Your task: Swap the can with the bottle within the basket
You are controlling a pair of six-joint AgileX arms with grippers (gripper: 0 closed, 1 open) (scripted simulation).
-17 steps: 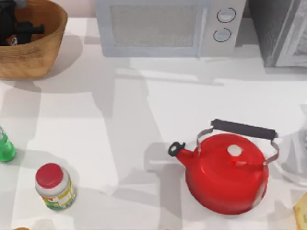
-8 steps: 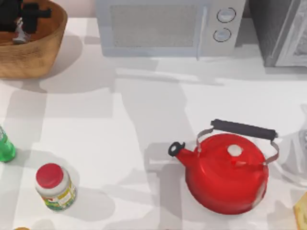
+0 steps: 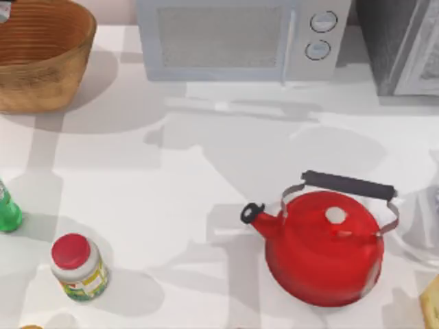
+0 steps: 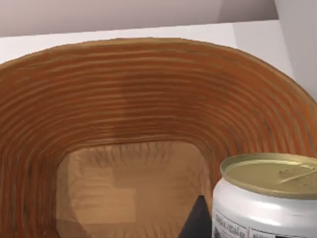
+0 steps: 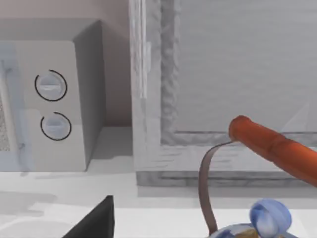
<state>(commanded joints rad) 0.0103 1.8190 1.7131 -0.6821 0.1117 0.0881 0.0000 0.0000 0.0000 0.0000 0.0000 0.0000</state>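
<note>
The can (image 4: 267, 198), white with a dull gold top, hangs high above the floor of the wicker basket (image 4: 148, 94), close to the wrist camera. My left gripper (image 4: 247, 230) is shut on it, and one dark finger (image 4: 197, 223) shows beside the can. In the top view the basket (image 3: 65, 65) stands at the back left with nothing inside. The green bottle (image 3: 7, 211) stands upright on the table at the left edge, well in front of the basket. My right gripper (image 5: 101, 218) is parked at the right side near the kettle.
A red-lidded jar (image 3: 79, 267) stands just right of and in front of the bottle. The red kettle (image 3: 322, 247) sits front right. A microwave (image 3: 240, 38) lines the back edge, and a grey cabinet (image 3: 405, 41) fills the back right corner.
My left gripper, which was down in the basket a second ago, has risen and drawn off past the upper left corner with the can. The basket's inside now lies bare.
</note>
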